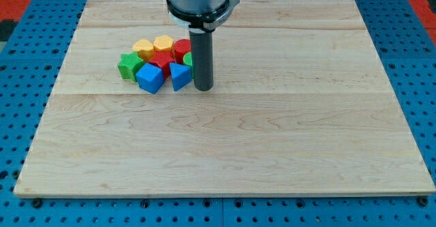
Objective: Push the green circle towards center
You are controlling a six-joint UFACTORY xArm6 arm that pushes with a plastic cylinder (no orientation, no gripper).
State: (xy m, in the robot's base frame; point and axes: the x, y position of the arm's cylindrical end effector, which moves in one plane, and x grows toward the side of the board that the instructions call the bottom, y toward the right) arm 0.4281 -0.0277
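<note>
The green circle (187, 60) shows only as a sliver at the right edge of a tight cluster of blocks, mostly hidden behind my rod. My tip (204, 88) rests on the board just right of the cluster, next to the blue triangle (180, 76) and just below the green circle. Whether the rod touches the circle I cannot tell.
The cluster also holds a green star (127, 66), two yellow blocks (144, 48) (163, 43), two red blocks (182, 49) (161, 60) and a blue cube (150, 79). The wooden board (272, 152) lies on a blue pegboard (422, 63).
</note>
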